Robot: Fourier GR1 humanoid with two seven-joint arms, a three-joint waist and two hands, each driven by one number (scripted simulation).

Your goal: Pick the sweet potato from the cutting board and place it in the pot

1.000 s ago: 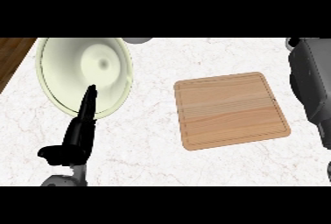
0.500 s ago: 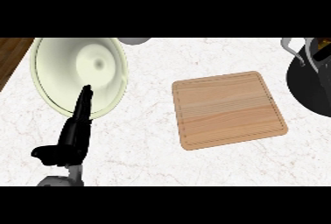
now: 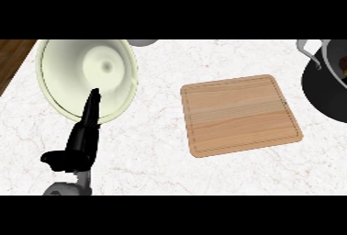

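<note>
The wooden cutting board lies right of centre on the marble counter, and nothing rests on it. A dark pot with a metal handle is cut off by the right edge. A small brownish patch shows inside it at the very edge; I cannot tell what it is. No sweet potato is plainly visible. My left hand rests open at the lower left, with straight fingers pointing up over a bowl's rim. My right hand does not show.
A large pale green bowl fills the upper left. A small grey-white object peeks in at the top. Dark wood borders the counter at the far left.
The grey right forearm that covered the right edge one second ago has left the view, uncovering the pot. My left hand has hardly moved.
</note>
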